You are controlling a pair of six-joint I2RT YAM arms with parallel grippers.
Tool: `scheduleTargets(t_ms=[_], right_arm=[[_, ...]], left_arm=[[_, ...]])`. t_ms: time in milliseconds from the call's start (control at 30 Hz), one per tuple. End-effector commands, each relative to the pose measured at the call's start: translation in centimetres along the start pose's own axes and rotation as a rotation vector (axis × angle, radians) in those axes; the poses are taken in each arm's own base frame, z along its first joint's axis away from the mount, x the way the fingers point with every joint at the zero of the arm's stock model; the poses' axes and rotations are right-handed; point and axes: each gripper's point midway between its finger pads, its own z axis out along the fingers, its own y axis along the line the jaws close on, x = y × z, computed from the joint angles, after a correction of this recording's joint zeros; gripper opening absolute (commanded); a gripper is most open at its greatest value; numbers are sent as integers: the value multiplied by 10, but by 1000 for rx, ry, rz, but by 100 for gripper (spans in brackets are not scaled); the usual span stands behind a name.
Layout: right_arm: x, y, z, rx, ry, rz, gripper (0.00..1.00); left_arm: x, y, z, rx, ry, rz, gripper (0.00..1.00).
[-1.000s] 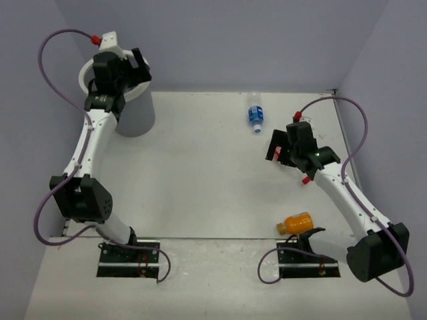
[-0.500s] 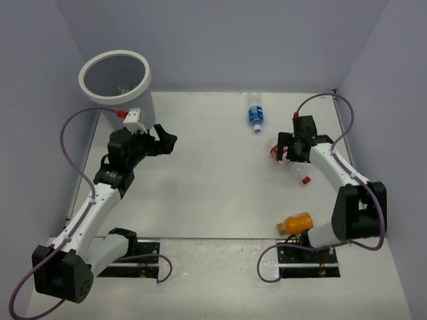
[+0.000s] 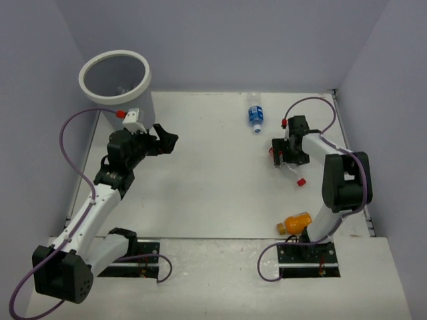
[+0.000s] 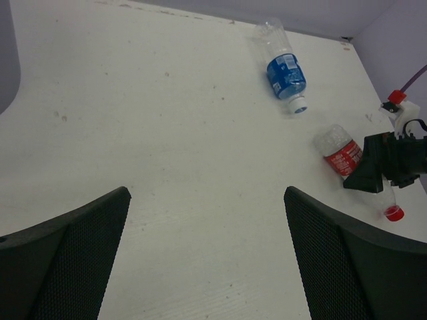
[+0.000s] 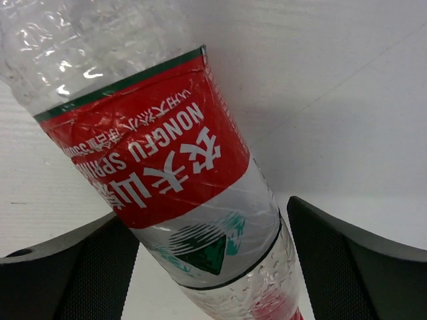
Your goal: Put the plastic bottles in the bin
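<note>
— Looking at the bin (image 3: 83,79) first: what is in it?
— It stands upright at the far left corner of the tabletop (image 3: 207,190). Something pale glints low inside, too dim to name.
— And the bottles outside it?
— Three lie on their sides, all well apart from the bin. The blue-label bottle (image 3: 255,113) is at the far middle and the orange bottle (image 3: 296,223) is near the right arm's base. The red-label bottle (image 5: 167,167) lies between them, under the right hand (image 3: 285,152).
— Clenched on it?
— No. Its fingers are spread, one on each side of the label, with tabletop showing between one finger and the bottle.
— The left hand (image 3: 162,141)?
— Released, jaws wide, holding nothing, hovering over bare tabletop near the bin
</note>
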Motion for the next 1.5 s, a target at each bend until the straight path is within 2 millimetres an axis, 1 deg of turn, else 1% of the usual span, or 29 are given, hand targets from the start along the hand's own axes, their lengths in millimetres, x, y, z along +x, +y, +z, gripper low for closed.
scheduleTargets(t_ms=[0,67,167,233,267,367,400,433,500,533,600,667,733,767,833,867,900,1000,1133,1200,1300,1467], right_arm=[[-11,9,-10,-61,-10,2,74],[-12,11,-17,-71,-28,12,60],[-17,11,-32,-71,-67,27,33],[-22,11,-47,-76,-108,29,32],[-27,14,-59,-90,-141,35,30],[-31,33,-85,-204,-217,29,27],[-33,42,-99,-257,-261,12,27],[-34,52,-114,-313,-306,-10,27],[-31,78,-130,-446,-343,-63,27],[-31,89,-142,-498,-386,-94,27],[-23,122,-165,-661,-425,-180,27],[-15,147,-189,-801,-465,-255,27],[-2,172,-205,-903,-467,-322,27],[4,184,-214,-956,-464,-351,27],[9,197,-223,-1017,-462,-377,27],[17,211,-233,-1093,-437,-396,27],[22,220,-240,-1139,-424,-403,26],[28,235,-254,-1226,-427,-429,27],[40,251,-269,-1288,-406,-469,26],[43,258,-276,-1303,-403,-483,27],[44,262,-278,-1300,-394,-482,27],[47,268,-271,-1302,-365,-473,27]], left_arm=[[-13,-7,0,24,-69,-28,100],[-12,-7,-1,26,-67,-34,100],[-13,-9,-3,34,-67,-39,100],[-14,-12,-5,44,-64,-44,100],[-13,-16,-6,60,-56,-49,100],[-12,-32,-11,142,-36,-61,100],[-11,-38,-13,172,-31,-67,100],[-10,-44,-14,205,-25,-73,100],[-7,-59,-18,292,-20,-79,100],[-6,-66,-20,329,-16,-81,100],[-4,-89,-27,453,-11,-76,100],[-1,-113,-35,565,-3,-52,100],[5,-130,-40,632,6,-40,100],[8,-142,-43,670,8,-31,100],[11,-160,-49,730,6,-17,100],[14,-169,-49,752,8,-12,100],[16,-175,-49,763,10,-10,100],[20,-182,-40,742,15,-23,100],[24,-185,-28,719,31,-55,100],[22,-193,-26,739,23,-81,100],[15,-203,-26,771,1,-112,100],[9,-211,-26,780,-24,-153,100]])
